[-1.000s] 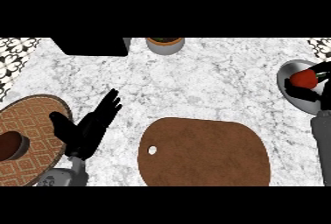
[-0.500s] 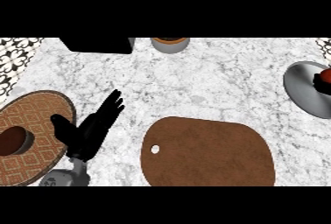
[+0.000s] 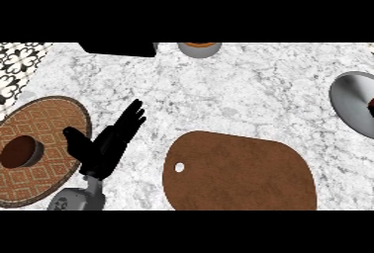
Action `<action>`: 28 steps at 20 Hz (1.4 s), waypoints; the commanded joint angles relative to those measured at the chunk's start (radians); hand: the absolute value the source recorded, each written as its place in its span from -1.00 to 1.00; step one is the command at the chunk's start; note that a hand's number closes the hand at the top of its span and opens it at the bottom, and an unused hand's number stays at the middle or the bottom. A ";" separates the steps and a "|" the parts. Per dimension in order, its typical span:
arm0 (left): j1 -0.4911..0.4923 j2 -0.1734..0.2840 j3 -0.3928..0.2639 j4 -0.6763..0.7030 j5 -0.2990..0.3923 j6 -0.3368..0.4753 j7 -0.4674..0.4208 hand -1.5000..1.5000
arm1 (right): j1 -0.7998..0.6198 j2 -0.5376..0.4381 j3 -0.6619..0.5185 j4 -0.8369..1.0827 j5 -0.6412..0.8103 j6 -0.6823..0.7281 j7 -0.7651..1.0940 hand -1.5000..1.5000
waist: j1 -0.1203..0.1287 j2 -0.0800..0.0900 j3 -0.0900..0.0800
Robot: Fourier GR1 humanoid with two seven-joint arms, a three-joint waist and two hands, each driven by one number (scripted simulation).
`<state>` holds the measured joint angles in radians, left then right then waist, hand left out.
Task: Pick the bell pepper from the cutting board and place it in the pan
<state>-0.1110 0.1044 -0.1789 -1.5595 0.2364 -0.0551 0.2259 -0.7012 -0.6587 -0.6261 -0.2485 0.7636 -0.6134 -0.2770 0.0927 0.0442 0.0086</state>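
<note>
Placement looks to be the step in hand, or just finished, judging by how things lie. The brown, rounded wooden cutting board [image 3: 237,170] with a small hole near its left edge lies bare at the near middle of the white marbled table [image 3: 241,94], with no bell pepper on it. At the far right edge sits the round grey metal pan [image 3: 350,106], cut off by the frame; a small dark red patch [image 3: 370,106] shows inside it at the very edge, which may be the pepper, though too little is visible to be sure. The right hand is out of sight. The left hand [image 3: 106,143] rests open at the near left, fingers [image 3: 131,116] straight and lightly spread, thumb apart, holding nothing, just right of a round brown woven mat [image 3: 51,123] carrying a small dark brown cup [image 3: 20,152]. A black box [image 3: 116,48] and a grey bowl [image 3: 199,48] stand at the far edge. The next move probably calls for confirming that the pepper sits settled inside the pan.
</note>
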 commanded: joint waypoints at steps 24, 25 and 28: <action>0.025 -0.034 -0.005 -0.034 -0.017 0.051 0.027 0.00 | 0.134 -0.122 -0.322 0.097 -0.388 0.743 -0.377 -1.00 | -0.050 -0.023 0.003; 0.004 -0.006 0.012 -0.011 -0.013 0.028 0.028 0.00 | 0.134 -0.105 -0.322 0.096 -0.388 0.746 -0.400 -1.00 | -0.044 -0.015 0.005; 0.003 0.008 0.053 0.007 0.017 0.013 0.017 0.00 | 0.195 -0.165 -0.321 0.095 -0.394 0.879 -0.435 -1.00 | -0.059 -0.019 0.002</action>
<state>-0.0998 0.1076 -0.1455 -1.5673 0.2413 -0.0361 0.2466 -0.5543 -0.7836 -0.9465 -0.1546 0.3778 0.1412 -0.6669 0.0399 0.0253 0.0118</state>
